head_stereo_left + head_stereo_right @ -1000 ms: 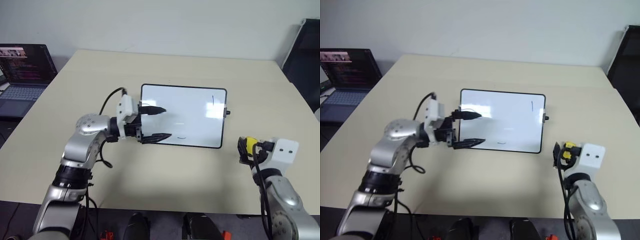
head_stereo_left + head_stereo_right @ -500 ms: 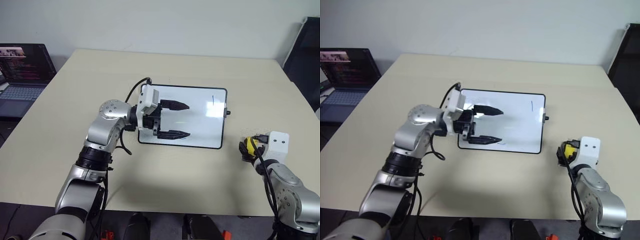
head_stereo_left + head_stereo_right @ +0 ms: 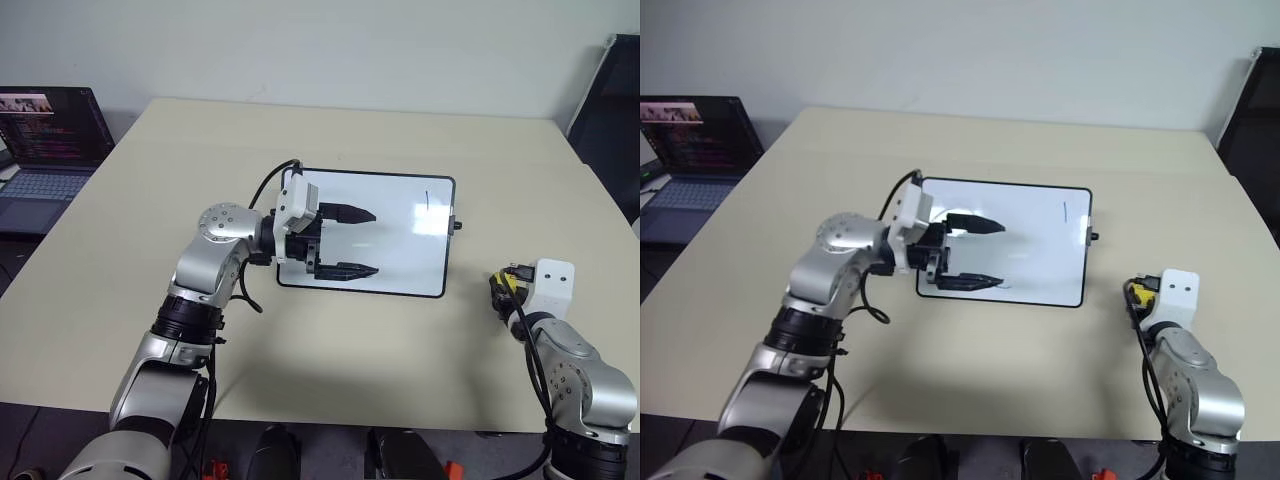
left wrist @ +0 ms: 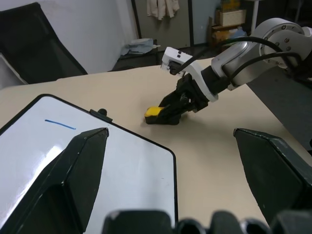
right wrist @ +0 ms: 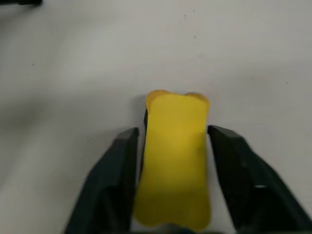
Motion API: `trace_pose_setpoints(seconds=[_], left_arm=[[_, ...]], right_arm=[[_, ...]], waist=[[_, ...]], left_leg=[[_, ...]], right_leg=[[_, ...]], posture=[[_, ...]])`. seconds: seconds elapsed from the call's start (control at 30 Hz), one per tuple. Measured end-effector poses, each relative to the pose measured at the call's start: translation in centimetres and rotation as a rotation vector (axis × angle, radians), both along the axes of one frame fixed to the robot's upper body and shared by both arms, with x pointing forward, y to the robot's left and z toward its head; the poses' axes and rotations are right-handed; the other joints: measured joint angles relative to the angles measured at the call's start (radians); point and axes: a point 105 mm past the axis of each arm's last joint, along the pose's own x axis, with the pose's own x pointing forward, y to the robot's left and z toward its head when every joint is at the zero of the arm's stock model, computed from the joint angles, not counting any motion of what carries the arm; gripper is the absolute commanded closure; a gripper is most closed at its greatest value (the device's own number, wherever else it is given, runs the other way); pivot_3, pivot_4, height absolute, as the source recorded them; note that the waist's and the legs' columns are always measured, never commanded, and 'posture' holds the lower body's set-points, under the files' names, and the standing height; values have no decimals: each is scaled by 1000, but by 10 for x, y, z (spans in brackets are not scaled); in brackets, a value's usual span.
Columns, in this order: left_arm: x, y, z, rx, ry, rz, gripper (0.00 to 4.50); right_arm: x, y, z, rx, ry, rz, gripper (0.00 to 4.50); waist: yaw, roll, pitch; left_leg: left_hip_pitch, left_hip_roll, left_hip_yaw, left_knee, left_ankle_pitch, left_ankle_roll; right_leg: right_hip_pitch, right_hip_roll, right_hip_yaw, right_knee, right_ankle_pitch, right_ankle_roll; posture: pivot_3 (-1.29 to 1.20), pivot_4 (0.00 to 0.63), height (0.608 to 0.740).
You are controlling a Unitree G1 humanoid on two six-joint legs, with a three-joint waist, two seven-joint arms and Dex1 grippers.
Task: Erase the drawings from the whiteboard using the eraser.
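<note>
Yellow, and pinched in at its sides, the eraser (image 5: 175,161) sits between the two black fingers (image 5: 109,180) of the right gripper (image 4: 163,116), which are still closing on it, with slim gaps at its flanks. The right wrist view shows those gaps plainly; the left wrist view shows what it cannot, namely that the eraser's far end rests on or just above the beige table (image 3: 400,135), though which of the two is hard to tell from there. In the head views the eraser is a small yellow fleck (image 3: 507,285) at the front of the right arm, on the table's right side and apart from the whiteboard (image 3: 400,215).

One short dark stroke of the drawings (image 3: 427,203) marks the board's upper right part; in the left wrist view it reads as a thin blue line (image 4: 60,125).

Over the board's left half hangs the left gripper (image 3: 360,241), pointing across it toward the right, its fingers spread wide with nothing between them. Its arm bends at the elbow beside the board's left edge.

Off the table's far left corner stands a laptop (image 3: 45,135), its screen lit.
</note>
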Motion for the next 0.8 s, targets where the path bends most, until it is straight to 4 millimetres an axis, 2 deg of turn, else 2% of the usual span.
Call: trace_pose_setpoints(seconds=[0.03, 0.2, 0.33, 0.4, 0.5, 0.7, 0.8], left_arm=[[0, 1, -1, 4, 2, 5, 0], [2, 15, -12, 28, 45, 90, 0], [4, 40, -23, 32, 108, 244, 0], [2, 45, -27, 22, 128, 308, 0], [-2, 47, -28, 2, 138, 387, 0], [2, 42, -17, -72, 117, 506, 0], [8, 39, -7, -94, 96, 524, 0]], right_arm=[[0, 0, 0, -1, -1, 0, 3401], [0, 1, 0, -8, 1, 21, 3411], [-10, 3, 0, -81, 3, 86, 3411], [-14, 8, 1, -110, -13, 124, 3411], [-17, 17, 11, -116, -75, 173, 3411], [-22, 32, 28, -108, -147, 250, 3411], [-12, 47, 47, -143, -207, 325, 3411]], waist=[[0, 0, 0], [-1, 0, 0], [0, 1, 0], [1, 1, 0], [2, 1, 0], [4, 1, 0], [2, 1, 1]], left_leg=[[0, 0, 0, 0, 0, 0], [0, 0, 0, 0, 0, 0], [0, 0, -1, -1, 0, 0], [-1, 0, -1, 0, 0, 0], [0, 0, -1, 0, 0, 0], [0, 0, -2, 4, 0, 0], [0, 0, -1, 5, 1, 0]], right_leg=[[0, 0, 0, 0, 0, 0], [0, 0, 0, 0, 0, 0], [0, 0, -1, 0, 0, 0], [0, 0, -1, 0, -1, 0], [0, 0, -1, 0, -1, 2], [2, 0, -1, 0, -1, 6], [1, 0, -1, 0, 1, 7]], posture=[[0, 150, 740], [0, 150, 740], [0, 150, 740], [0, 150, 740], [0, 150, 740], [0, 150, 740], [0, 150, 740]])
